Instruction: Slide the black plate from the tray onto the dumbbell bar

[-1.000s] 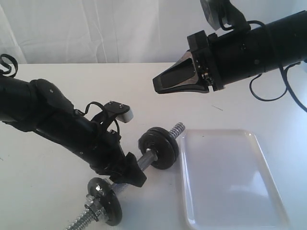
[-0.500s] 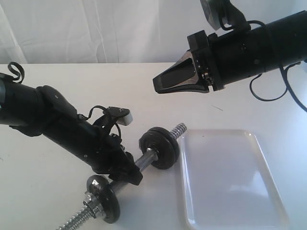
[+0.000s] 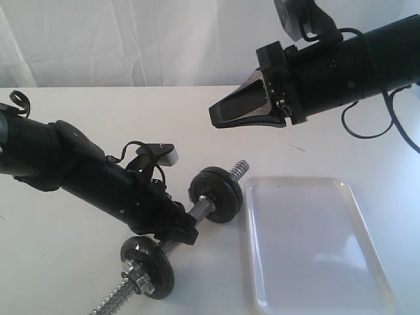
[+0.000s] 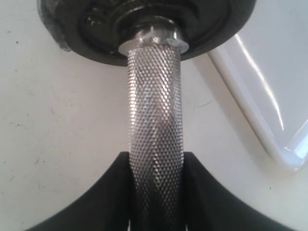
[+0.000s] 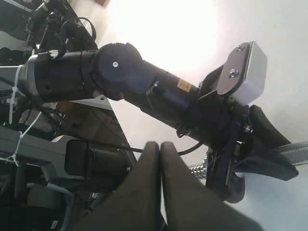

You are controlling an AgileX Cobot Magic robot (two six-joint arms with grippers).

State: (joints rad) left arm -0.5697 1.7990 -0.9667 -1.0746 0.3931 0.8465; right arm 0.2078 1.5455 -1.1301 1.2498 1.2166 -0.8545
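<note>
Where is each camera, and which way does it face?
Exterior: off the arms, facing the table; both arms show, left gripper on the dumbbell bar.
Left wrist: looks past its gripper along the bar to a black plate and the tray.
Right wrist: looks past its shut right gripper at the left arm.
All share the bar.

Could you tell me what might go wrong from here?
The left end effector clamps the dumbbell bar mid-shaft, so it may pivot. The black plate sits close beside the tray and could knock it. No collar shows outside that plate on the threaded end; it might slide off.
</note>
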